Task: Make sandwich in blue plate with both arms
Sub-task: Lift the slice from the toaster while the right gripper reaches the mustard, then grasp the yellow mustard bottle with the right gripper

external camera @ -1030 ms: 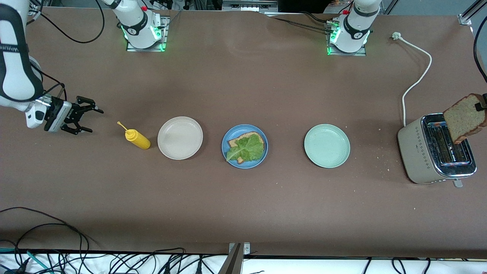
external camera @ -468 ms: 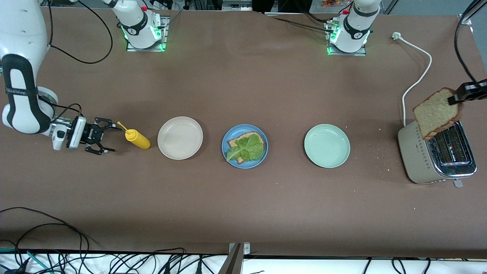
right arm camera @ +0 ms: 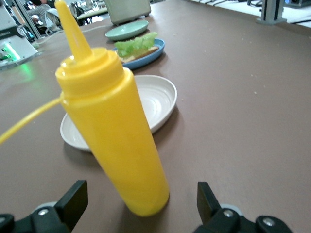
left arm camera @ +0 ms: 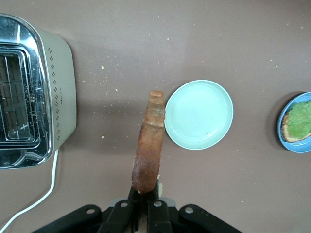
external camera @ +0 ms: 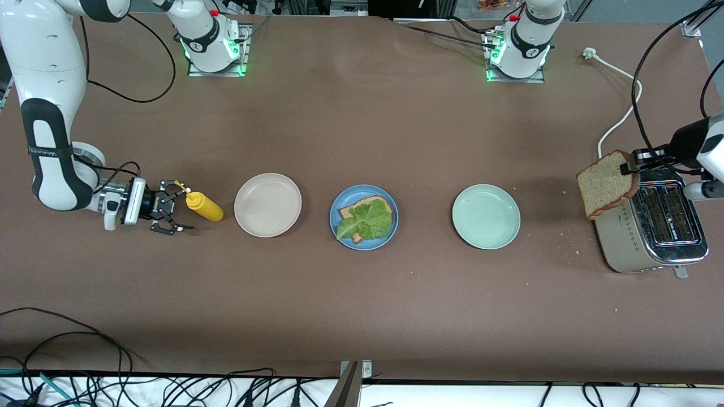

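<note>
The blue plate (external camera: 336, 207) holds one brown bread slice (external camera: 381, 202) with a green lettuce leaf (external camera: 366, 221) on top. My left gripper (external camera: 628, 168) is shut on a second bread slice (external camera: 606, 183) and holds it upright in the air over the toaster's edge. In the left wrist view the slice (left arm camera: 148, 145) hangs edge-on from the gripper (left arm camera: 144, 194), with the blue plate (left arm camera: 281, 127) farther off. My right gripper (external camera: 181, 210) is open, low at the table, its fingers on either side of a yellow squeeze bottle (external camera: 205, 207). The bottle also fills the right wrist view (right arm camera: 114, 126).
A beige plate (external camera: 267, 204) lies between the bottle and the blue plate. A pale green plate (external camera: 486, 216) lies between the blue plate and the toaster (external camera: 650, 226). The toaster's white cord (external camera: 619, 121) runs toward the far edge of the table. Crumbs lie around the toaster.
My left gripper has carried the bread slice off the toaster slots toward the pale green plate. My right gripper has come down and moved up to the yellow bottle.
</note>
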Controlling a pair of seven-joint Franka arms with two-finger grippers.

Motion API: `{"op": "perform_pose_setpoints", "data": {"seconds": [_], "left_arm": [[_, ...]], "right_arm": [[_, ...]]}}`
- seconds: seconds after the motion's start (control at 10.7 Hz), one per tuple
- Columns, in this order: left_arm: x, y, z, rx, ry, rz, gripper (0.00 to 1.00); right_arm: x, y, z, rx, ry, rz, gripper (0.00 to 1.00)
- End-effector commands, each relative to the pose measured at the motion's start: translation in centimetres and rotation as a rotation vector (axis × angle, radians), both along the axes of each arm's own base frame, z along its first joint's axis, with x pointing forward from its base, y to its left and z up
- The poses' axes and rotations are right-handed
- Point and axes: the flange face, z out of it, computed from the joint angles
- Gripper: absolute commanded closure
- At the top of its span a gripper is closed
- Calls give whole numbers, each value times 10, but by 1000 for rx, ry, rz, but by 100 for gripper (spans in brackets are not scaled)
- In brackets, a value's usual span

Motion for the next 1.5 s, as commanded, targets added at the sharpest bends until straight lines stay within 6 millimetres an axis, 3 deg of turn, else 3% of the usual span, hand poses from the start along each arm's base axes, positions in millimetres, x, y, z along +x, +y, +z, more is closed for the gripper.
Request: {"op": "perform_pose_setpoints", "data": {"seconds": [0.0,0.28,0.37,0.47,0.56,0.66,0.94,1.12,1.41], "left_arm": [[1,-14,-13,78,3,-5,100],[3,-17,-23,87,-18,34,100],[3,-18,-25,87,-15,34,100],[3,-17,-25,87,-15,35,100],[3,-18,-25,87,-15,34,100],[3,-17,-25,87,-15,35,100],[2,-17,-23,89,-17,37,100],[2,-17,-23,90,-18,37,100],[2,-17,-23,90,-18,37,100]], "right_arm": [[1,9,2,73,-37,22,0],[5,26,1,106,-44,21,0],[5,28,-1,114,-42,14,5],[7,35,-2,123,-44,18,17],[7,37,-2,125,-42,20,37],[8,40,-2,129,-33,19,65],[12,44,-2,113,47,-10,94],[38,51,14,61,95,15,99],[81,56,67,-109,216,40,99]]}}
